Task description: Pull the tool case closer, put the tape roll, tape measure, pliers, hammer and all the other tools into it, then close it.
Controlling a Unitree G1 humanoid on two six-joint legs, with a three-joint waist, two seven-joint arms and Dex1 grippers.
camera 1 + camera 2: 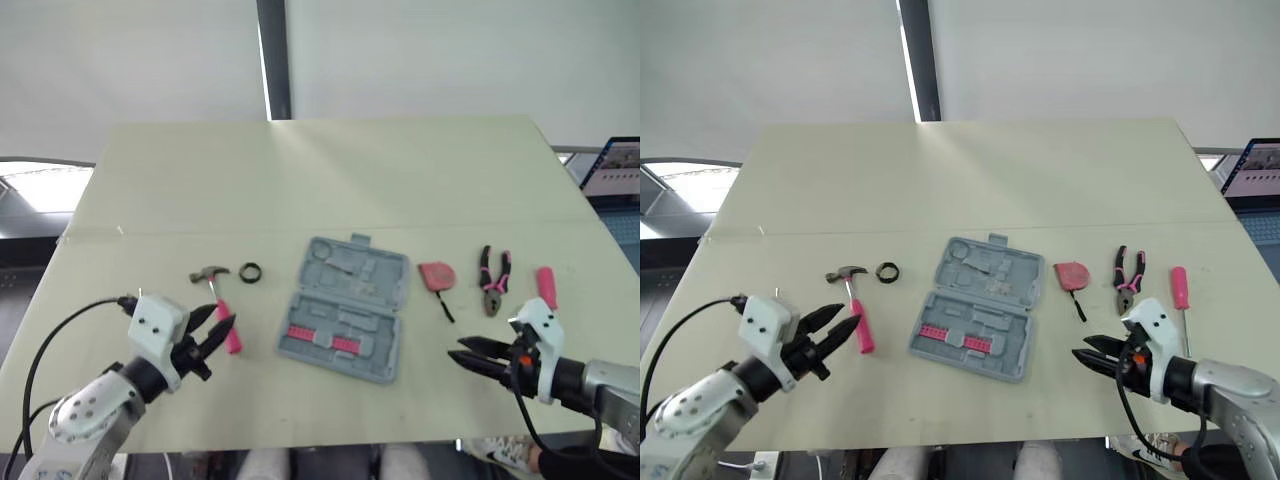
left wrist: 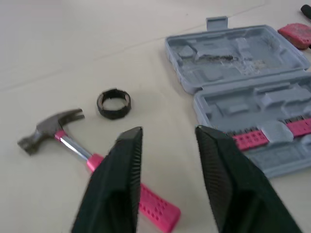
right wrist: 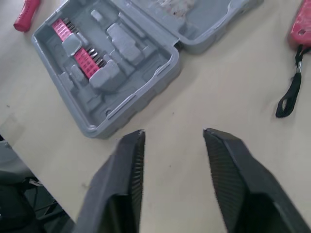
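An open grey tool case (image 1: 346, 306) lies in the middle of the table, with pink bit holders in its near half. To its left lie a hammer (image 1: 219, 299) with a pink handle and a small black tape roll (image 1: 251, 271). On its right are a pink tape measure (image 1: 436, 276), pink-handled pliers (image 1: 494, 280) and a pink screwdriver (image 1: 547, 287). My left gripper (image 1: 220, 331) hovers open high above the table, near the hammer's handle. My right gripper (image 1: 466, 356) is open near the table's front edge, right of the case.
The cream table (image 1: 330, 180) reaches far back behind the tools. A laptop screen (image 1: 612, 166) stands off the table's right edge. A dark post (image 1: 274, 60) rises behind the table against a white wall.
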